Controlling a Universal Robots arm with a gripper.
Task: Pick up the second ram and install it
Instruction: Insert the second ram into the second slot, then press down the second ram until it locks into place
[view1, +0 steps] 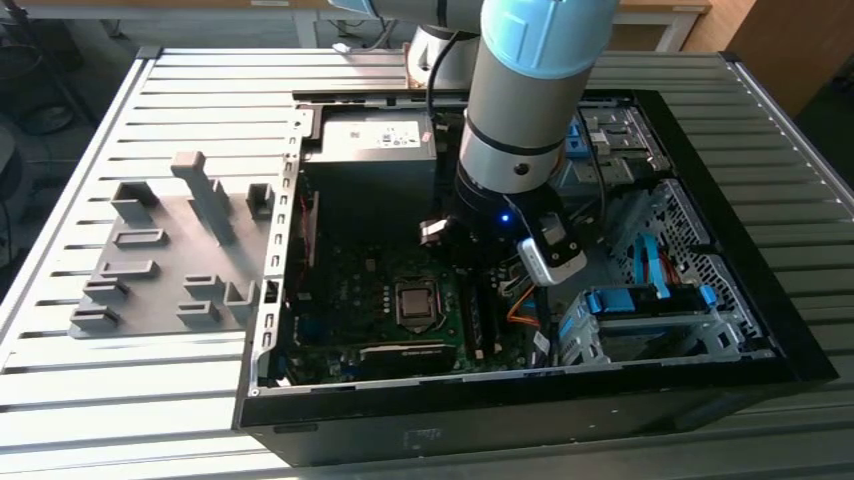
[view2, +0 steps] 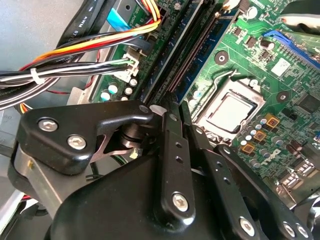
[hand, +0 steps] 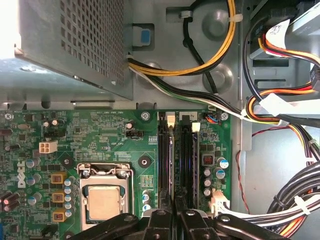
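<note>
My gripper (view1: 483, 265) is low inside the open computer case, over the motherboard's long black memory slots (hand: 188, 160). In both wrist views its black fingers (hand: 159, 222) (view2: 171, 150) stand close together with only a thin gap. The second ram (view2: 166, 59), a dark blue-green stick seen edge-on (hand: 172, 160), runs along the slot nearest the processor socket. Its near end lies between my fingers, which are shut on it. The neighbouring slot (view2: 196, 50) shows bare contact pins. I cannot tell how deep the stick sits in its slot.
The processor socket (hand: 104, 202) lies beside the slots. Bundled cables (hand: 280, 115) (view2: 75, 60) crowd the other side. A perforated metal power supply box (hand: 75, 40) stands beyond. On the exterior view's left, a grey moulded holder tray (view1: 160, 270) rests on the slatted table (view1: 80, 400).
</note>
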